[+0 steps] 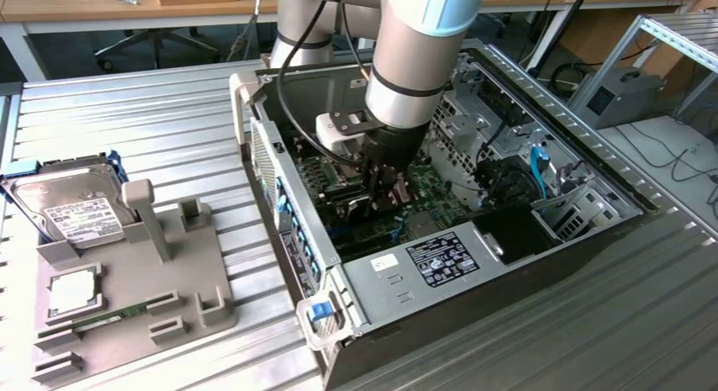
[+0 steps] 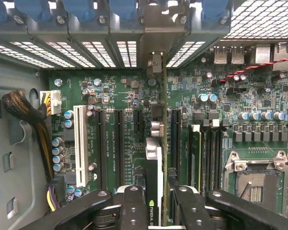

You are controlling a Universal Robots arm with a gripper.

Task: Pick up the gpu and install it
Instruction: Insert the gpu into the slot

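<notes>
Closest to the wrist camera, the gripper (image 2: 153,206) is clenched on the gpu (image 2: 153,177), its black fingers (image 2: 134,206) pressing either face of the card, which stands edge-on over the motherboard (image 2: 129,96). The card looks light and stiff, yet I'd judge it fragile: best held by its edges, clear of components. Just past it run the long black expansion slots (image 2: 120,143), with a white slot (image 2: 79,143) at about nine o'clock from the card and the empty processor socket (image 2: 257,184) at three o'clock. Farther on, at twelve o'clock, sit the perforated rear brackets (image 2: 101,52) of the computer case (image 1: 505,290). On the table beside the case lies a hard drive (image 1: 70,208).
</notes>
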